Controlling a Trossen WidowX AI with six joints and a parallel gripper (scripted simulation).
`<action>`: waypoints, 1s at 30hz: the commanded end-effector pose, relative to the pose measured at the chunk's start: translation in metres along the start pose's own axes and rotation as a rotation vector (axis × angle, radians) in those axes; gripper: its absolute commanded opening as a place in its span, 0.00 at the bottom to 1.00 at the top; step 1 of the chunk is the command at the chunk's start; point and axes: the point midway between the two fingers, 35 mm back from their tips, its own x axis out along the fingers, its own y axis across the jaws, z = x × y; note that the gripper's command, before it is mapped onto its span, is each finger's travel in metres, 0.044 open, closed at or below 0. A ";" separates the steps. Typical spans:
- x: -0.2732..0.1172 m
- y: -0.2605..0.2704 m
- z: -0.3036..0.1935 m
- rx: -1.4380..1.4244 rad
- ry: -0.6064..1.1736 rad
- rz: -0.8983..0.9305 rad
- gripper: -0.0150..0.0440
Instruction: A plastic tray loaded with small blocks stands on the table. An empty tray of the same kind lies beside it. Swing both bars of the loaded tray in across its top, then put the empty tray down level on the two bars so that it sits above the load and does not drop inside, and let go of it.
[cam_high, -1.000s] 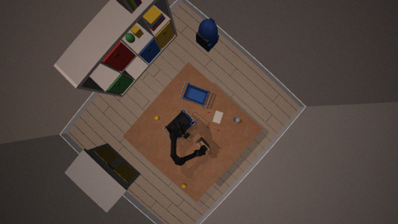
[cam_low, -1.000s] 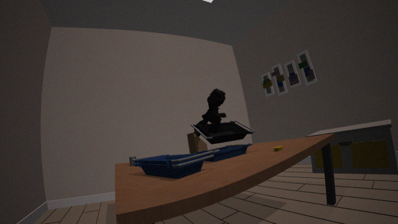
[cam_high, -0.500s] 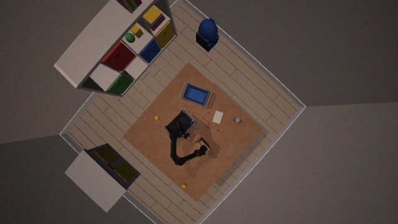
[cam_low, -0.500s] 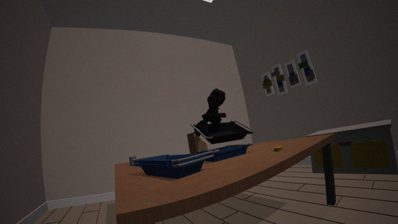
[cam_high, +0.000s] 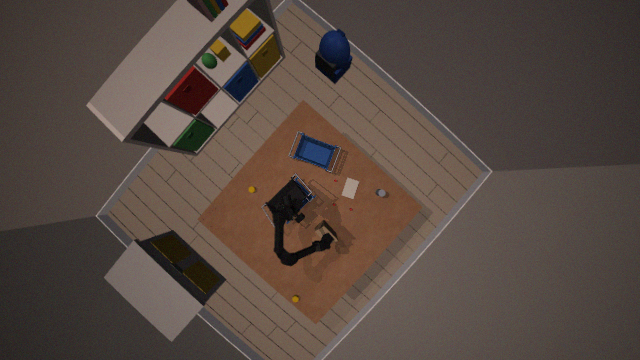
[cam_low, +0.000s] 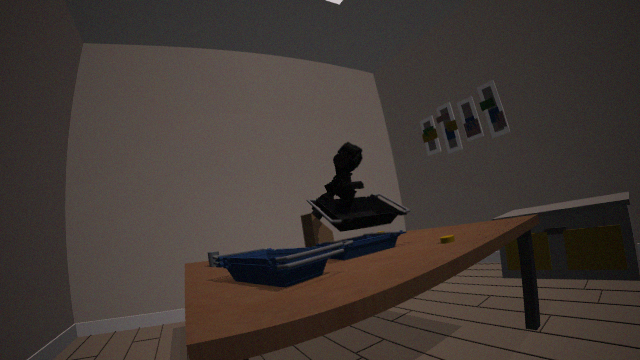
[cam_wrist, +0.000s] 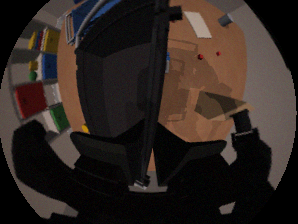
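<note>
My gripper (cam_high: 291, 205) (cam_low: 344, 203) (cam_wrist: 148, 121) is shut on the long wall of a black tray (cam_high: 289, 193) (cam_low: 362, 218) (cam_wrist: 122, 75). The black tray is empty and hangs nearly level in the air, with its grey wire bars out at its ends. The loaded blue tray (cam_high: 310, 198) (cam_low: 370, 246) stands on the table below it, a clear gap apart in the exterior view. The black tray covers most of it from above, so its blocks and bars cannot be made out.
Another blue tray (cam_high: 315, 151) (cam_low: 280, 267) with its bars outward stands farther along the table. A brown box-like piece (cam_high: 326, 230) (cam_low: 311, 230) (cam_wrist: 220, 106) is near the arm's base. A white card (cam_high: 350, 188) (cam_wrist: 198, 25), a grey cylinder (cam_high: 381, 193) (cam_wrist: 226, 20) and small red pieces lie about.
</note>
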 end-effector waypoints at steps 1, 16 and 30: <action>-0.007 0.003 0.003 0.001 0.001 0.027 0.25; 0.006 0.003 0.003 0.001 0.001 0.028 0.25; 0.026 0.001 0.002 0.001 0.002 0.028 0.25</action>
